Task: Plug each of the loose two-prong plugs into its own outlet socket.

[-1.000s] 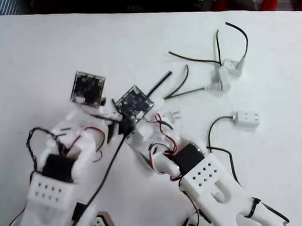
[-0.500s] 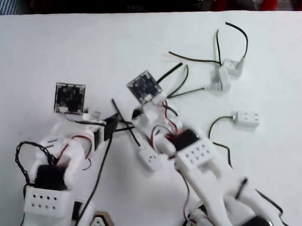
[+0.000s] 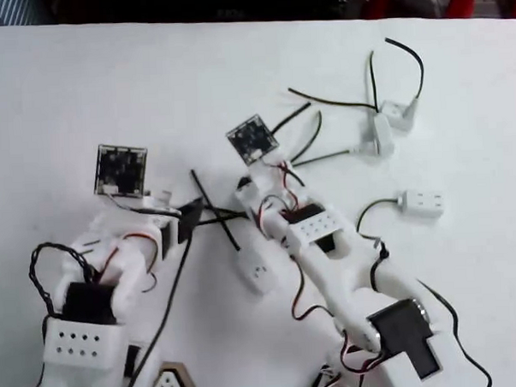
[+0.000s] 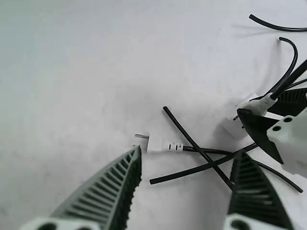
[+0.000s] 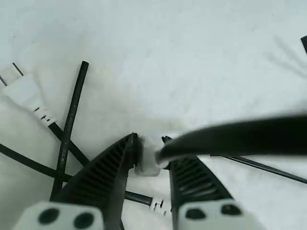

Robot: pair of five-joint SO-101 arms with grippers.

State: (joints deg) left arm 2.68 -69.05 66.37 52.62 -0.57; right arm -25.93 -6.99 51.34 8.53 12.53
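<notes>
Plug is looking light, rigid, cord likely tugging; my right gripper is pinching its body at worktop centre, left gripper hanging wide open, empty. Socket sitting at 3 o'clock.

One white two-prong plug lies flat with its black cord trailing behind, a second plug sits pinched in the right gripper, and one white socket block lies well apart from another socket block.

left gripper fingers spread; white plug on table between.
</notes>
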